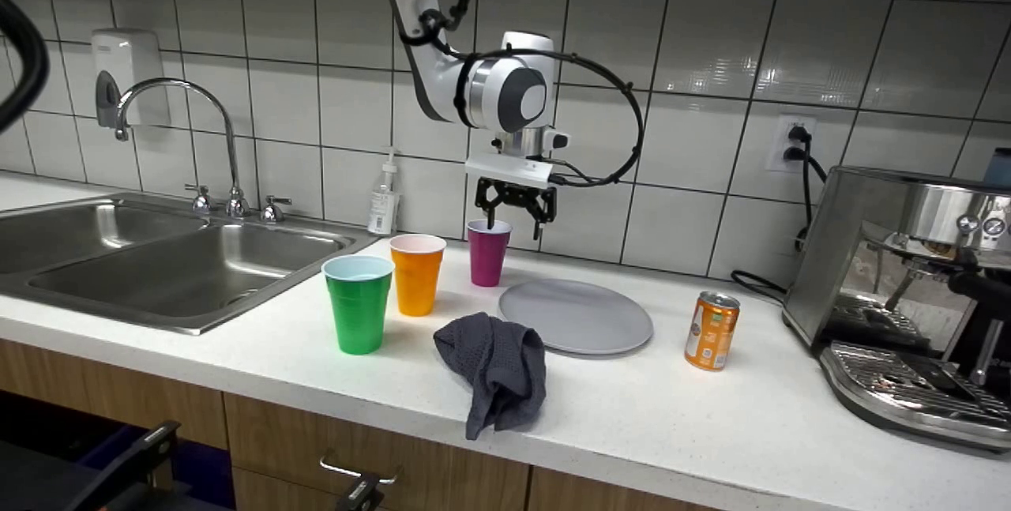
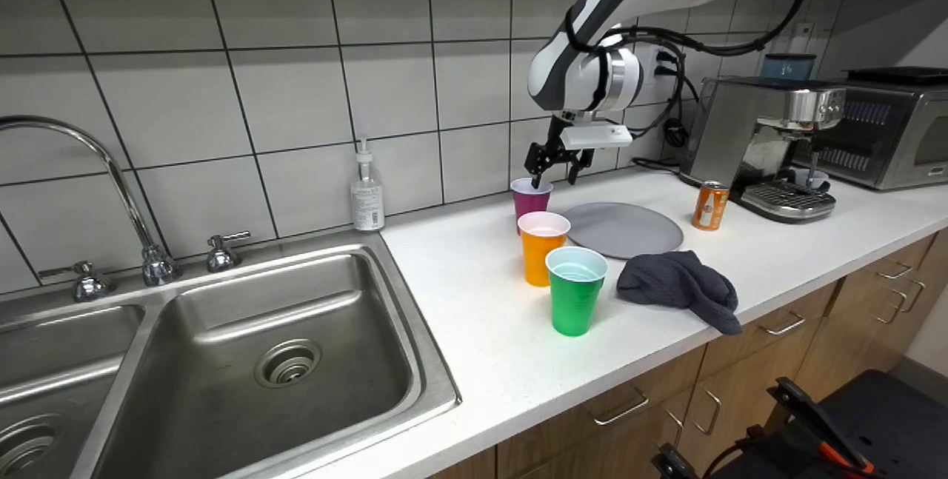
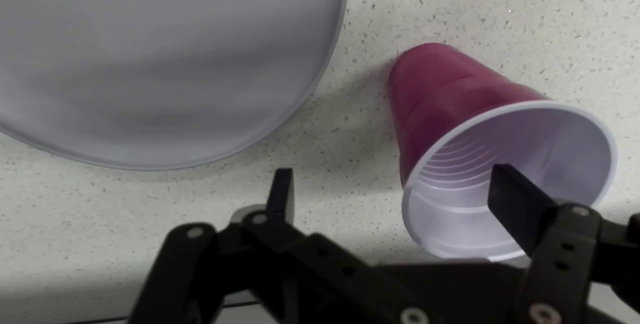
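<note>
Spread wide, empty, the claw [image 1: 514, 229] hangs half over the purple cup [image 1: 487, 262]; orange cup [image 1: 416, 282] nearer, plate [image 1: 580, 317] right; white tabletop [image 1: 632, 408], tiled wall [image 1: 687, 136].

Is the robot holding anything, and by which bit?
Nothing. The fingers are spread apart, one over or inside the mouth of the purple cup, not squeezing it.

My count: 1 gripper [image 1: 514, 231], 2 fingers [image 3: 280, 194]. 1 magenta cup [image 1: 487, 260], 1 orange cup [image 1: 417, 283], 1 green cup [image 1: 360, 313], so 3 total. 1 plate [image 1: 576, 317], 1 cloth [image 1: 497, 373], 1 can [image 1: 712, 331]. I see 1 sink [image 2: 433, 383], 2 basins [image 2: 215, 412], 1 faucet [image 1: 236, 203], 2 tap handles [image 2: 222, 257]. Also 1 pump bottle [image 2: 367, 205], 1 wall dispenser [image 1: 130, 65], 1 espresso machine [image 2: 729, 127], 1 boxy steel appliance [image 2: 907, 131].
</note>
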Motion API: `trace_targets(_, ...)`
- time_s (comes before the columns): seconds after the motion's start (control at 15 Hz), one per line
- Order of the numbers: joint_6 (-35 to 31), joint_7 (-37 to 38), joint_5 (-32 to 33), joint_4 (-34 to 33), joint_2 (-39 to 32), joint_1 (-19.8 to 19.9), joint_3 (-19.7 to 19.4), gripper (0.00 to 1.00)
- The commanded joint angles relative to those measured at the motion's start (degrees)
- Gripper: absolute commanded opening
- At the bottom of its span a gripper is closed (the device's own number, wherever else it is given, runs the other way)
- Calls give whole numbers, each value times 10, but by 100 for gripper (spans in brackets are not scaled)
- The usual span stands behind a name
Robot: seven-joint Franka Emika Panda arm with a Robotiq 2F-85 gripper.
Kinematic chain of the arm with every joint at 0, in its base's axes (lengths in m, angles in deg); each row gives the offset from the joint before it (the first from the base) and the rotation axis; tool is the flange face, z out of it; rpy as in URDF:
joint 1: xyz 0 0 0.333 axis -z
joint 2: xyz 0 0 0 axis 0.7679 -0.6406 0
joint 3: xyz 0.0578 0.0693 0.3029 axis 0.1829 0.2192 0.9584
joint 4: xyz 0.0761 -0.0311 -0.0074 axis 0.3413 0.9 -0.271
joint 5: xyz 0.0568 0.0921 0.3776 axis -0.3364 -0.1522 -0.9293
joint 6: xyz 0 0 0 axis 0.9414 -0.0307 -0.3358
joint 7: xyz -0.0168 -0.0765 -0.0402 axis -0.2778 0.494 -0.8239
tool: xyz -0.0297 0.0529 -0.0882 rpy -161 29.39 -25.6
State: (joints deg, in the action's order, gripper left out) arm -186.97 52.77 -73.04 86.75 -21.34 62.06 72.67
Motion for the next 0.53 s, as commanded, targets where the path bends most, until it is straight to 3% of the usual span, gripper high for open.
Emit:
trace_targets(0.0, 25, 3, 6, -38, -19, -1, -1, 100)
trace_targets(0.4, 33, 5, 7, -51, -31, -1, -2, 98)
trace_targets(0.47, 32, 4, 7, -51, -31, -1, -2, 74)
